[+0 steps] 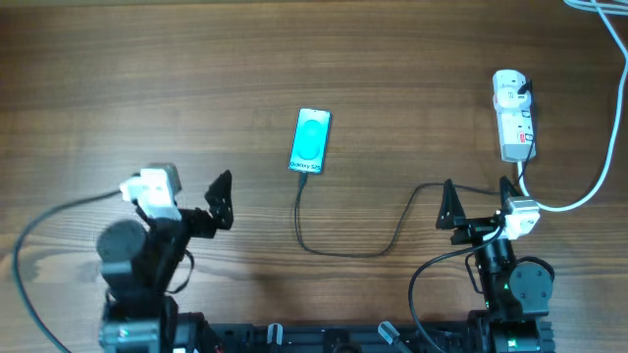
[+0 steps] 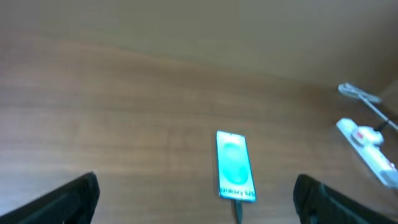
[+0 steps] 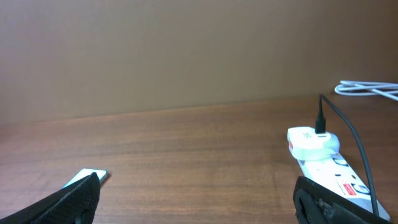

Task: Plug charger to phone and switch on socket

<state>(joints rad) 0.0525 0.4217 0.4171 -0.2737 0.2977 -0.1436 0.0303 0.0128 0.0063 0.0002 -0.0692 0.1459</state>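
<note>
**Status.** Both grippers are found empty, jaws spread wide. The left gripper (image 1: 222, 201) is at 8 o'clock on the table (image 1: 118, 78) and the right gripper (image 1: 478, 199) at 4 o'clock. The phone (image 1: 311, 140) lies flat at 12 o'clock from centre, well apart from both. The socket (image 1: 512, 123) lies at 2 o'clock, just beyond the right gripper. The tip of the charger (image 1: 339, 251) is seen touching the phone's 6 o'clock end; whether it is fully seated cannot be told.

**Risks, as judged.**
- The phone is likely to be slid across the smooth top if the tip is pushed while the phone is not braced.
- The slack charger loop passes close by the right gripper's fingers. It could be snagged on a reach toward the socket and the tip pulled free.
- The socket is not seen to be fixed. It could be shoved rather than switched if the small switch is missed by a broad finger.

**Materials and shapes.**
- Table: matte brown wood grain.
- Phone: thin flat rectangle with a glossy cyan screen and a white band at 6 o'clock.
- Charger: thin, limp black cable.
- Socket: elongated hard white plastic with a grey 6 o'clock end and small red marks. A blocky white adapter (image 1: 508, 88) sits at its 12 o'clock end.
- Lead (image 1: 608, 157): thicker white cable, curving off toward 3 o'clock.
</note>
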